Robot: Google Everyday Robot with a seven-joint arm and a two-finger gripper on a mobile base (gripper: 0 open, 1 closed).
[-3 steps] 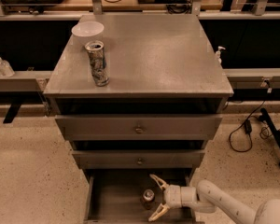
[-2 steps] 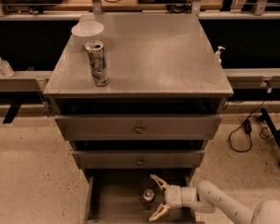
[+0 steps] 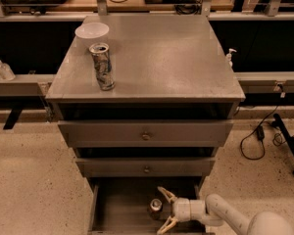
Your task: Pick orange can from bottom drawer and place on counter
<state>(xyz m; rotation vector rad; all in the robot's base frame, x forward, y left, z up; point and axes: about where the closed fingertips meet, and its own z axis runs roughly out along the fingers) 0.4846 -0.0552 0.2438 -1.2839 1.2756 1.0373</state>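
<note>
The orange can (image 3: pixel 156 208) stands upright on the floor of the open bottom drawer (image 3: pixel 117 210), just right of its middle. My gripper (image 3: pixel 164 211) reaches in from the lower right, level with the can. Its two pale fingers are spread wide, one above and behind the can, one below and in front; the can sits just at their mouth and is not clamped. The counter (image 3: pixel 157 58) is the grey top of the cabinet above.
A tall patterned can (image 3: pixel 103 66) and a white bowl (image 3: pixel 91 31) stand on the counter's left part. Two shut upper drawers with knobs (image 3: pixel 145 136) overhang the bottom drawer. Cables and a black stand leg (image 3: pixel 284 141) lie on the floor at right.
</note>
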